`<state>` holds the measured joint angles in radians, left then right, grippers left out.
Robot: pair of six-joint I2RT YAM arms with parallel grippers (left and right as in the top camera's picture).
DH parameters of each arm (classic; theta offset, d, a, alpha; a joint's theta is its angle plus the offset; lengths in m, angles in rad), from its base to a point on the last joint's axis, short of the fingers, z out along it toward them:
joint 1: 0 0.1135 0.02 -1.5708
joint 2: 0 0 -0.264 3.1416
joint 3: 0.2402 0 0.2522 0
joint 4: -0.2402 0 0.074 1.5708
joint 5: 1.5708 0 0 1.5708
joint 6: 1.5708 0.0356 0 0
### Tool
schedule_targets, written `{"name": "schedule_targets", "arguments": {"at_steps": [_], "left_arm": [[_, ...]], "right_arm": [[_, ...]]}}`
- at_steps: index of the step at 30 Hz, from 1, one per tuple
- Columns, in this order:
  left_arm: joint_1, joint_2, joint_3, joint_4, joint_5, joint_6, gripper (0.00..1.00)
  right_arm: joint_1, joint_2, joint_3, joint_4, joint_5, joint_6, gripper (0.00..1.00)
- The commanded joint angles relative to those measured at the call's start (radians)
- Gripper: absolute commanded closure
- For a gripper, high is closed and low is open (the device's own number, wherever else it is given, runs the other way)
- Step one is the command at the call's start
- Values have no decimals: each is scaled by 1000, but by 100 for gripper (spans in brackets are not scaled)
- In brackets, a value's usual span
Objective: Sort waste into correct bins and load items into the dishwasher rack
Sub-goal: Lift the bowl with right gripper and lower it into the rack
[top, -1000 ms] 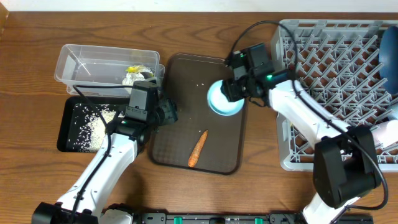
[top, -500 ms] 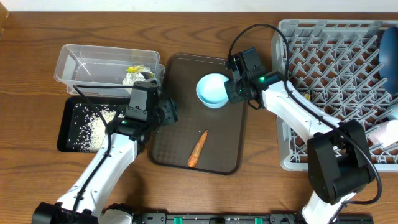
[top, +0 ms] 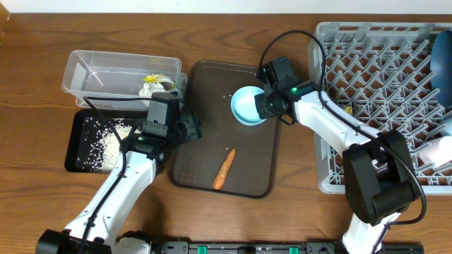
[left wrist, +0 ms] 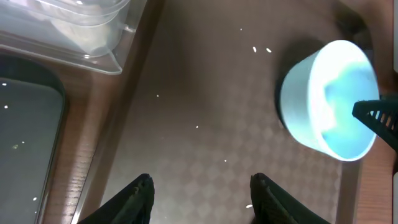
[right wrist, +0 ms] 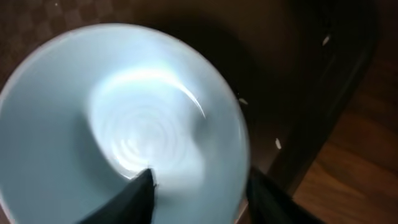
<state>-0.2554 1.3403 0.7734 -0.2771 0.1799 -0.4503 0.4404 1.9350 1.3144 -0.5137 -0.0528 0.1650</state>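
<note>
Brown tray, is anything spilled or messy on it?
Yes. A few white rice grains lie spilled on the brown tray beside the light blue cup, and an orange carrot piece lies loose on it too.

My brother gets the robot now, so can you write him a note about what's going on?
Left fingers: open, empty, over the brown tray.
Right fingers: astride the cup's rim, one inside, one outside; grip unclear. The cup is on the brown tray.
Done: wrappers in the tub, most rice in the black tray, dark blue bowl in the rack.
Left: cup into the rack; carrot and stray grains off the brown tray into a bin. Other dishes are cut off at the picture's edge.
</note>
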Motion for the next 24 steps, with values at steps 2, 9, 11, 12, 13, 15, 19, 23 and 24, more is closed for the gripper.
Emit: {"name": "schedule_targets", "arguments": {"at_steps": [2, 9, 11, 12, 13, 15, 19, 23, 24], "left_arm": [[5, -13, 12, -3, -5, 5, 47], [5, -13, 12, -3, -5, 5, 47], [5, -13, 12, -3, -5, 5, 47], [5, -13, 12, -3, -5, 5, 47], [5, -13, 12, -3, -5, 5, 47], [5, -13, 12, -3, -5, 5, 47], [5, -13, 12, -3, -6, 5, 47], [5, -13, 12, -3, -6, 5, 47], [5, -13, 12, -3, -6, 5, 47]], "right_arm": [[8, 22, 15, -24, -9, 22, 78], [-12, 19, 15, -9, 1, 21, 99], [-24, 9, 17, -8, 1, 21, 99], [-35, -1, 20, -7, 5, 16, 99], [-43, -11, 24, -7, 5, 6, 99], [-66, -42, 42, -6, 5, -27, 99], [-117, -129, 84, -5, 6, -88, 99], [-176, -234, 100, 35, 124, -165, 99], [-192, -259, 99, 49, 188, -191, 99]]}}
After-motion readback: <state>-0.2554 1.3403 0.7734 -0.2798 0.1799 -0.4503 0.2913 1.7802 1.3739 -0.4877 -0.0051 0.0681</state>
